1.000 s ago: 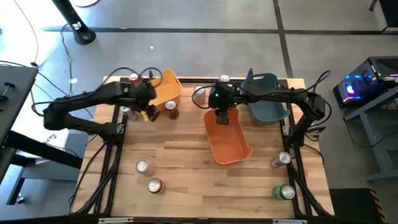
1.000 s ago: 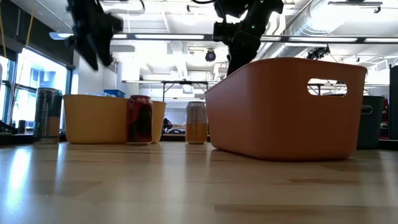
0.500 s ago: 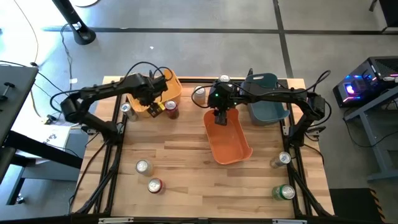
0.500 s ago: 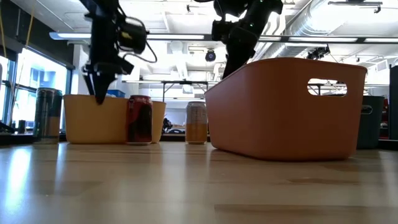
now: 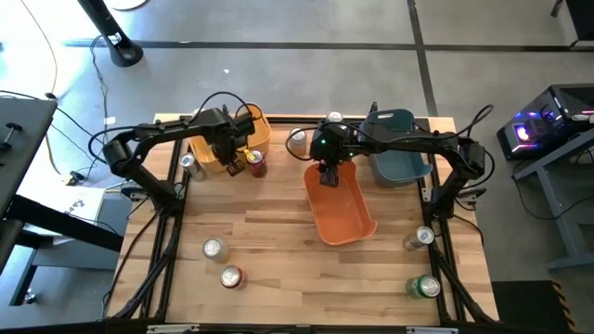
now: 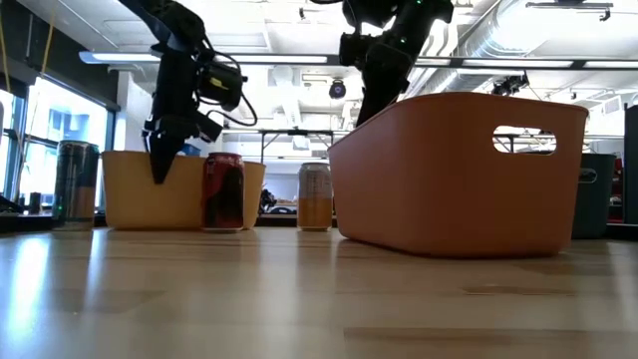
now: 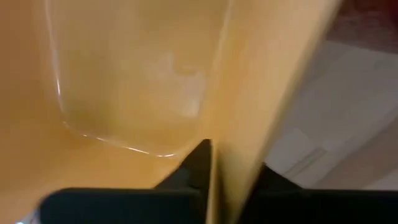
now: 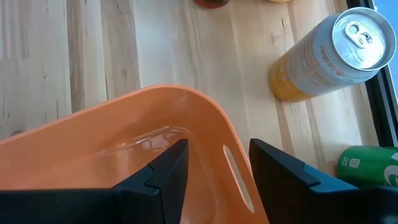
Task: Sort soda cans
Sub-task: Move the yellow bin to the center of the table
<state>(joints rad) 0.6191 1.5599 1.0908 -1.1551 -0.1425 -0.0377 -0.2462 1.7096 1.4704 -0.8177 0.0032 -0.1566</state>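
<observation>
A: Where are the soda cans?

B: Scattered upright on the table (image 5: 269, 227). A red can (image 5: 256, 164) stands just beside the yellow bin (image 5: 258, 130); others sit at the near edge.

A: And the end effectors?

B: The left end effector (image 5: 225, 160) is clenched on the yellow bin's wall, nearest the red can. The right end effector (image 5: 330, 173) straddles the orange bin's (image 5: 348, 218) rim.

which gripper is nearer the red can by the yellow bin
Left. The left gripper pinches the yellow bin wall right beside the red can; the right gripper straddles the orange bin rim, farther off.
</observation>
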